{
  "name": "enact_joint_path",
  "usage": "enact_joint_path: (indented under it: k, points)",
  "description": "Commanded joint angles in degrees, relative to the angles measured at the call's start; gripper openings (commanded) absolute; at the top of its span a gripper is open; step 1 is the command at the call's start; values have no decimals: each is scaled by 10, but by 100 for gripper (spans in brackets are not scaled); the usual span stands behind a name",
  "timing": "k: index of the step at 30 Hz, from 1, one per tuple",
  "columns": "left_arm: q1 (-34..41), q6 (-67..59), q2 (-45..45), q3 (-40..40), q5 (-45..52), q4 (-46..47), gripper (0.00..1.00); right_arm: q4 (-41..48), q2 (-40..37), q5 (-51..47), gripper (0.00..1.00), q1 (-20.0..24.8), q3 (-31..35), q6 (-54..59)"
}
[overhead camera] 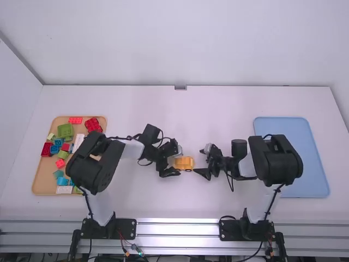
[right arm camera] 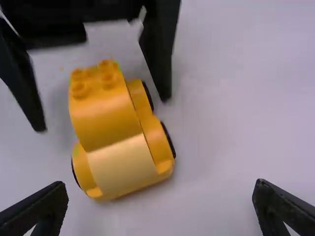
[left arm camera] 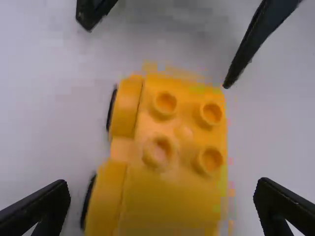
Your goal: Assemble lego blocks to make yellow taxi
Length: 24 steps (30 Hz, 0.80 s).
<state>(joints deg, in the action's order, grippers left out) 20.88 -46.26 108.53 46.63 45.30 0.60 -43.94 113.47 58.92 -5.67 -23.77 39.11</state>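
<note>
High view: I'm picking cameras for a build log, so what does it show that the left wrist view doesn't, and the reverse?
High view: the tan tray of loose blocks and the blue tray.
Left wrist view: round studs and black wheel edges.
Both: the yellow vehicle on the white table, left gripper and right gripper beside it.

Links [overhead camera: 101, 207]: white
Joints [overhead camera: 275, 159]: black, rounded
Bases [overhead camera: 126, 228]: black plates
Cables [overhead camera: 88, 204]: thin, black, looping
Left pincer [overhead camera: 176, 162]: black, two-fingered, tapering
Right pincer [overhead camera: 200, 162]: black, two-fingered, tapering
</note>
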Motion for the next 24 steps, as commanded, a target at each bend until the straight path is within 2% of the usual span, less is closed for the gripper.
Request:
enact_joint_path:
  k: [1,3,6,9,12,17,19,21,24]
  points:
    - [-3,1,-60,36,-76,74,99,-3,8,-78,99,-22,3,-3]
    - [-8,23,-108,77,-118,163,99,11,8,-77,99,-44,-11,-3]
    - [-18,80,-154,111,-131,211,99,73,8,-80,99,-72,-50,22]
    - [-29,149,-185,115,-134,197,99,129,8,-75,99,-93,-82,64]
    - [-59,254,-227,94,-164,142,99,181,8,-73,99,-119,-113,123]
    - [-90,430,-290,39,-332,72,99,189,8,-89,99,-150,-130,126]
    - [-93,501,-329,16,-435,63,99,188,8,-108,98,-164,-131,122]
    - [-92,527,-348,8,-484,63,99,187,8,-112,91,-169,-132,122]
    - [-93,578,-393,-11,-582,63,99,187,8,-107,61,-177,-137,122]
